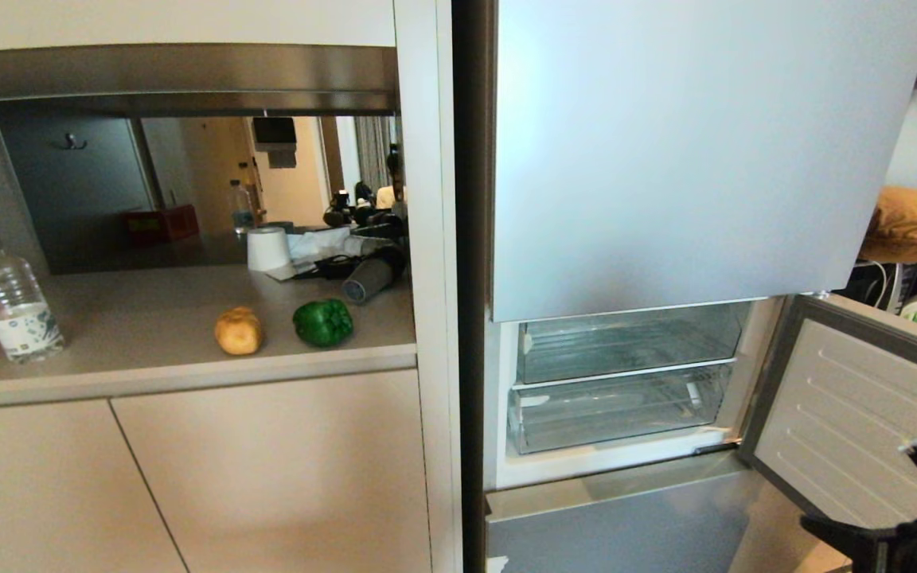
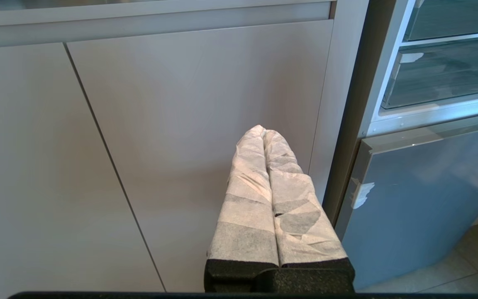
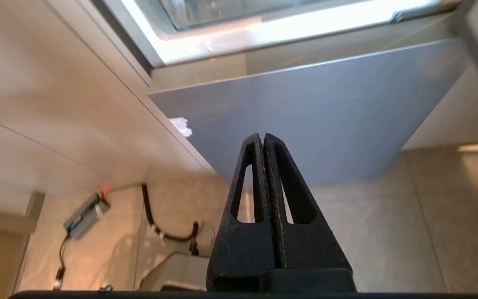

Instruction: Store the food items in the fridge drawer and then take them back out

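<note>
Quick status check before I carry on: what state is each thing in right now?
Tan-brown oval potato: on the counter, not stored.
Glossy dark green bell pepper: on the counter beside it.
Lower clear plastic fridge drawer: pushed in, empty.
Grey fridge door: swung open.
Clear water bottle: upright, capped.
Left gripper: shut, empty.
Right gripper: shut, empty.
</note>
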You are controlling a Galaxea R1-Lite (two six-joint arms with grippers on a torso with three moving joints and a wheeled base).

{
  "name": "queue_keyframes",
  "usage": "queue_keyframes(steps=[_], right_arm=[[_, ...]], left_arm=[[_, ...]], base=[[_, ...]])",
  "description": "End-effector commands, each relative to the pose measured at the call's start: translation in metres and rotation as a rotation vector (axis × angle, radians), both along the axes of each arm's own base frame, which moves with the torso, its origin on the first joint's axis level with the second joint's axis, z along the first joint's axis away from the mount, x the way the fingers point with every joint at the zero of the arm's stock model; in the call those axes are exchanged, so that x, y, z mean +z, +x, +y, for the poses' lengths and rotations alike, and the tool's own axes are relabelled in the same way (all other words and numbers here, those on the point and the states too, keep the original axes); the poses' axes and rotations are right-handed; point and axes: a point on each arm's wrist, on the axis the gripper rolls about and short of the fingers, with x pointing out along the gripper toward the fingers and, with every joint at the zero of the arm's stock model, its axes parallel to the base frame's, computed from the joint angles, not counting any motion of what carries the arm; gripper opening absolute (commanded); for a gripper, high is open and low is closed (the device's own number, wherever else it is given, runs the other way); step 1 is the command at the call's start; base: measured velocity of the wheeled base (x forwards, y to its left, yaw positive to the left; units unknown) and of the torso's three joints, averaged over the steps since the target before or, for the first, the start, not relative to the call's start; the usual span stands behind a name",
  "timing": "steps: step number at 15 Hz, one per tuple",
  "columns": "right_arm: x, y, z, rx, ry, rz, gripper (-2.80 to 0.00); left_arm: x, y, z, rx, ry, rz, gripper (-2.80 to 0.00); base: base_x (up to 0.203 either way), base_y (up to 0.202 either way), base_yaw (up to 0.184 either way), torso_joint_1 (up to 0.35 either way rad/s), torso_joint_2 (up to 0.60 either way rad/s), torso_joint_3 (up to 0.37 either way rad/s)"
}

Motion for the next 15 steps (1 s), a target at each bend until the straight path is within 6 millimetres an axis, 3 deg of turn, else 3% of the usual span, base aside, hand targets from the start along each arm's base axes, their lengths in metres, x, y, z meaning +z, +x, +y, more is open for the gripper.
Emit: queue_keyframes(steps=[1, 4, 7, 10, 13, 15], right_arm=[[0.017, -0.043, 0.002, -0.004, -0.006, -0.192, -2.8], [0.012, -0.091, 0.003, -0.015, -0.078, -0.33, -2.8], [-0.004, -0.121, 0.002, -0.084, -0.187, -0.396, -2.8], [-0.02, -0.127, 0.001, -0.115, -0.286, -0.271, -2.8], [-0.02, -0.127, 0.001, -0.043, -0.281, -0.292, -2.8], [-0.021, -0.136, 0.001, -0.056, -0.279, -0.4, -2.8]], left_arm=[[0.0, 0.0, 0.0, 0.0, 0.0, -0.001, -2.8], [0.0, 0.0, 0.0, 0.002, 0.0, -0.001, -2.8], [0.0, 0.0, 0.0, 0.001, 0.0, -0.001, -2.8], [0.0, 0.0, 0.0, 0.0, 0.0, -0.001, -2.8], [0.0, 0.0, 0.0, 0.0, 0.0, -0.001, -2.8], [0.0, 0.0, 0.0, 0.0, 0.0, 0.0, -2.8]], base=[[0.0, 0.0, 0.0, 0.0, 0.0, 0.0], [0.0, 0.0, 0.0, 0.0, 0.0, 0.0], [0.0, 0.0, 0.0, 0.0, 0.0, 0.0], [0.0, 0.0, 0.0, 0.0, 0.0, 0.0], [0.0, 0.0, 0.0, 0.0, 0.0, 0.0], [0.0, 0.0, 0.0, 0.0, 0.0, 0.0]])
